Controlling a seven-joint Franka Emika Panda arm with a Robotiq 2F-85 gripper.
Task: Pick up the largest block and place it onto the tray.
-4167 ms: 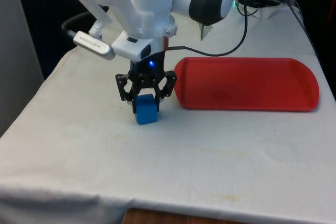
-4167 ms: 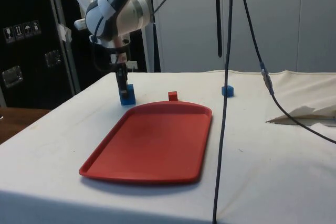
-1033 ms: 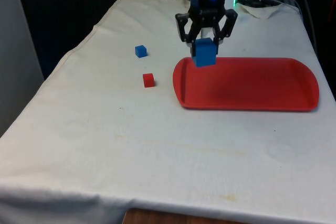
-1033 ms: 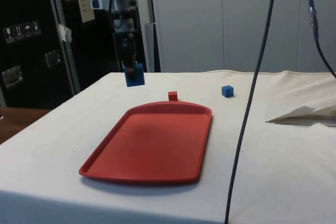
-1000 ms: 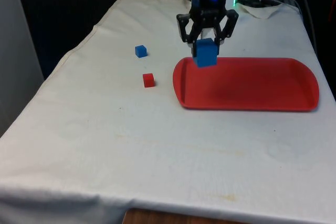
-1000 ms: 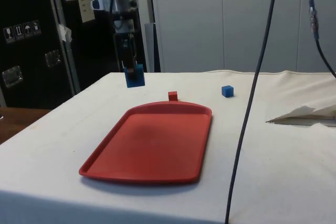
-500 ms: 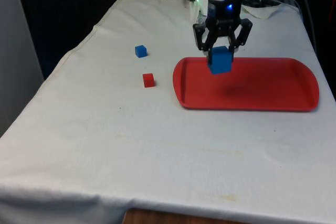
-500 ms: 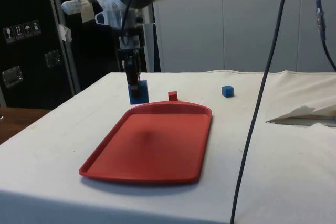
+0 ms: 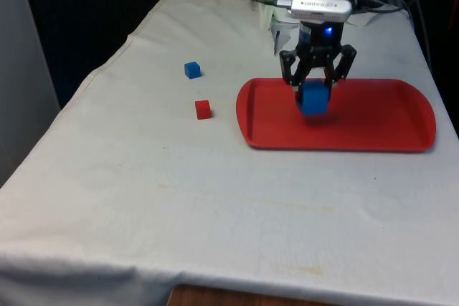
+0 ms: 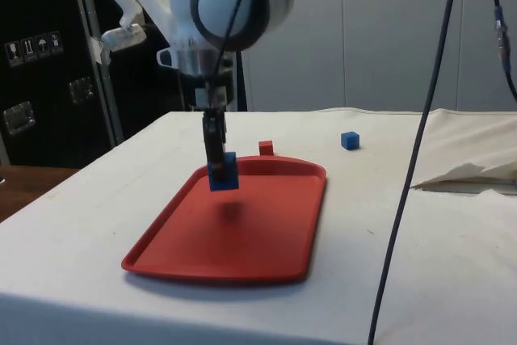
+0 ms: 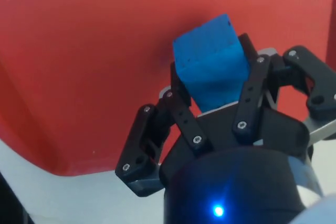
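Observation:
The large blue block (image 9: 313, 98) hangs just above the red tray (image 9: 387, 123), over the half toward the front view's left. My gripper (image 9: 315, 92) is shut on the block. From the side, the large blue block (image 10: 223, 172) floats a little over the red tray (image 10: 266, 232), with its shadow on the tray below it. The wrist view has the large blue block (image 11: 211, 67) clamped between my fingers, red tray (image 11: 79, 51) behind it.
A small blue block (image 9: 191, 70) and a small red block (image 9: 204, 110) lie on the cloth off the tray's end at the front view's left. From the side the small red block (image 10: 266, 148) and small blue block (image 10: 349, 140) sit beyond the tray. Cables hang near the table's far end.
My gripper has carried the large blue block up from the cloth left of the tray and over the tray.

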